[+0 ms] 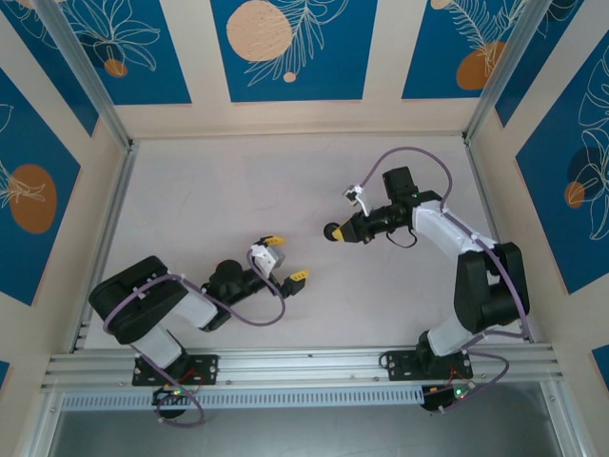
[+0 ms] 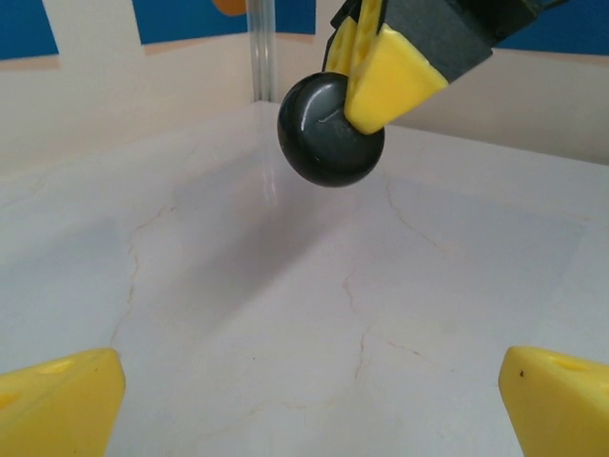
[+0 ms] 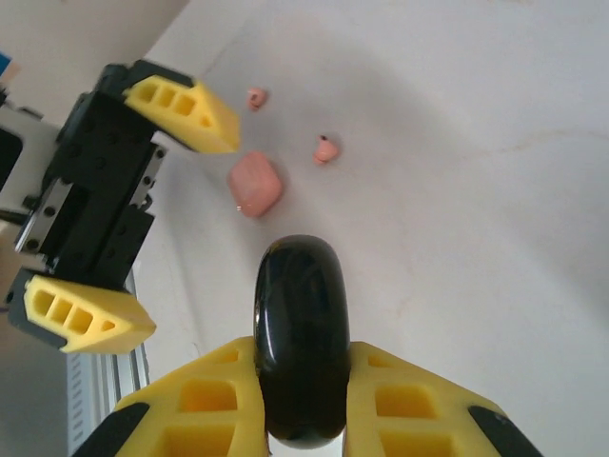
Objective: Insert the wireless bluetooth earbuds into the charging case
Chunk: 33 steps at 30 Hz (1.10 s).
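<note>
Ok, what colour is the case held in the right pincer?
Glossy black. The charging case shows best in the right wrist view.

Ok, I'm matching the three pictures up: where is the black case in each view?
Top external: black case mid-table, at the right claw's tip.
Left wrist: top centre, pinched in the right claw.
Right wrist: bottom centre, between that claw's fingers.
Shared landmark: the open left claw, facing it.

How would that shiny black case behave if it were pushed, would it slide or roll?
Probably slippery: the black case looks glossy and smooth, and the right arm's fingers pinch only one end. Its rounded, pebble-like shape suggests it might rock or roll rather than sit still. It shows no dent under the squeeze, so likely stiff.
</note>
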Motion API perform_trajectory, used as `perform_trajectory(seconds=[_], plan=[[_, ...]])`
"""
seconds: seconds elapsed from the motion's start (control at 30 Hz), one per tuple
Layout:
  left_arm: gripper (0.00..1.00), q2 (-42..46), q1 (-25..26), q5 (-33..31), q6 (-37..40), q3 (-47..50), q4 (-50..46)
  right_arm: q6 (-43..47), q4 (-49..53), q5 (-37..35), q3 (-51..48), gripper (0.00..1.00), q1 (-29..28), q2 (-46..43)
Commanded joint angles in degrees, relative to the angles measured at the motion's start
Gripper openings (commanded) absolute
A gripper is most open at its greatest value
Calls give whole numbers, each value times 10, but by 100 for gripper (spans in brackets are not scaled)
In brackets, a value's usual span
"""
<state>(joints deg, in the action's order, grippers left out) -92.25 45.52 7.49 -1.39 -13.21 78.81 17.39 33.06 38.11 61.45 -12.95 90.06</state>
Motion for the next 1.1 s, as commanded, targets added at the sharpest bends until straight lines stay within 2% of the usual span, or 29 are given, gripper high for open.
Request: perform_trajectory(seconds=[0.0,0.17,0.53,0.73,0.93,1.07], plan=[[100,-22,3,-55,-21,3,18,-45,67,-30,46,9,13,41],[100,-33,3,-115,-33,10,18,-60,113,-71,85,10,29,97],[100,-33,3,-150,-34,12,12,-76,174,-125,143,11,53,191],[100,-16,3,-164,-30,22,3,-78,199,-129,164,12,62,219],[100,43,2,-166,-29,18,-92,-82,231,-130,188,13,69,243],[100,96,2,-170,-27,-8,-213,-82,239,-127,196,16,69,257]])
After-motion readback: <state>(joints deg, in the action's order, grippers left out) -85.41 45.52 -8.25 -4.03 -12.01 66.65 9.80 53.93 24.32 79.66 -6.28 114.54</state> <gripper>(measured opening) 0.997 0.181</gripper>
